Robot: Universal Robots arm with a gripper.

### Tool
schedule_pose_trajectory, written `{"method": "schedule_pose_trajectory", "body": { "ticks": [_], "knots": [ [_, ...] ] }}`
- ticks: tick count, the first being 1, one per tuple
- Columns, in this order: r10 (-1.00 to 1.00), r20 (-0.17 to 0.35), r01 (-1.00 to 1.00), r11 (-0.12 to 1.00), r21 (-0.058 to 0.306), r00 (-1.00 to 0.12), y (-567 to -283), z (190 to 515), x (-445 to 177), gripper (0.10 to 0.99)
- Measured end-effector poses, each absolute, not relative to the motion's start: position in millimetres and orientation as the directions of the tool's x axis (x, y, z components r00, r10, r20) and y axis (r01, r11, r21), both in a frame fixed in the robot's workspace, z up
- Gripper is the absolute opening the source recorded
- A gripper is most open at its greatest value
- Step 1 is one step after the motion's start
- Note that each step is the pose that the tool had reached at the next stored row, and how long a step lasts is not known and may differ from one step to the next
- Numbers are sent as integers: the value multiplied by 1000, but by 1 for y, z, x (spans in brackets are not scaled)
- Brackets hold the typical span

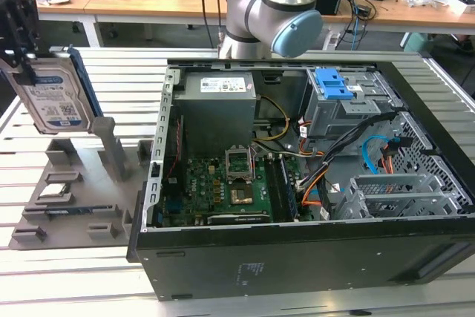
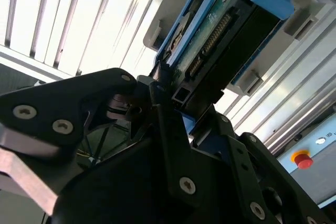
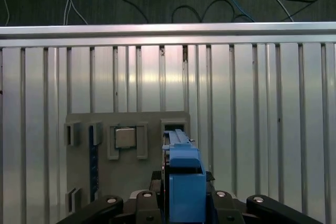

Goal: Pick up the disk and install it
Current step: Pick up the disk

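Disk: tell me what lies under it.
Held aloft in the pincer, the disk hangs over the grey holder on the slatted table; a chip sits in the holder. The spot straight beneath is covered by the disk.

Label on disk (image 1: 53, 102), sticker on power supply (image 1: 220, 85): print unreadable.

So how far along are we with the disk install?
Done: the pickup; the disk is held up above the grey holder tray. In hand: the hand is shut on the disk. Left: the install; the disk is outside the open computer case, at the exterior view's left.
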State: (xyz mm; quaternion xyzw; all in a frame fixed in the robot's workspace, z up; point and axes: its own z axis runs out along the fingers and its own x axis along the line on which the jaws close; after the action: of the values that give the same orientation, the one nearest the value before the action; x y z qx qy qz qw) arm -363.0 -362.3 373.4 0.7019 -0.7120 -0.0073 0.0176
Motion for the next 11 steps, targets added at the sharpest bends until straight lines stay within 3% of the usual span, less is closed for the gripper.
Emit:
{"method": "schedule_pose_trajectory", "body": {
  "ticks": [11],
  "knots": [
    [-1000,19,-999,15,35,-14,-362,410,-363,369]
  ]
}}
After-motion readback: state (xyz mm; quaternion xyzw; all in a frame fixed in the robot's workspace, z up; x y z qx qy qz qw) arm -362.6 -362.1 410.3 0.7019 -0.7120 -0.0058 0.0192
